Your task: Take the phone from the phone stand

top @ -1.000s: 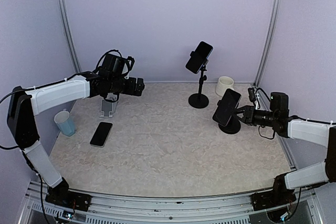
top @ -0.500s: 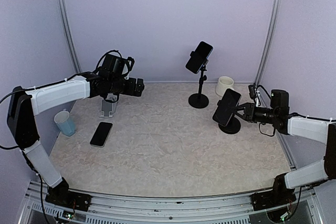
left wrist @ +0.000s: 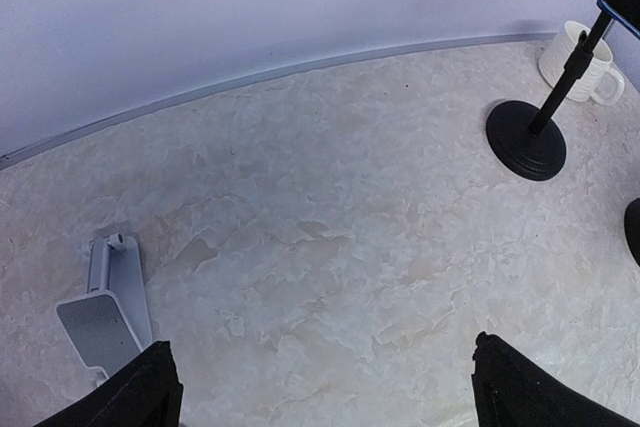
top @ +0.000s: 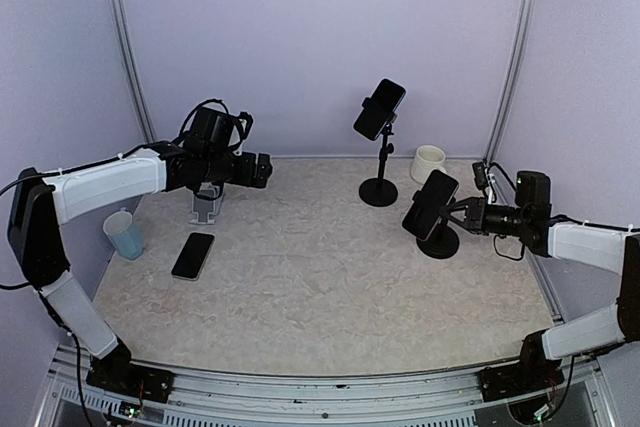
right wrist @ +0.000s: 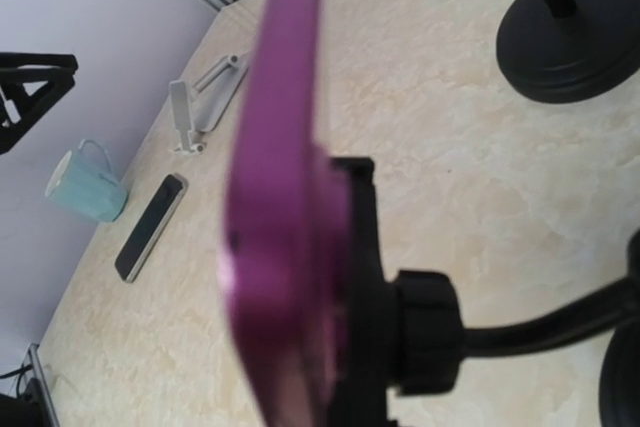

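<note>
Top external: right gripper behind phone on stand, spread unclear; left gripper wide; mug, 2nd stand nearby.

The right gripper had eased in toward the back of the purple phone, closing the gap seen 1 second before; the phone had nudged slightly leftward over its phone stand; the left gripper had drawn back a little leftward and dipped slightly.
</note>
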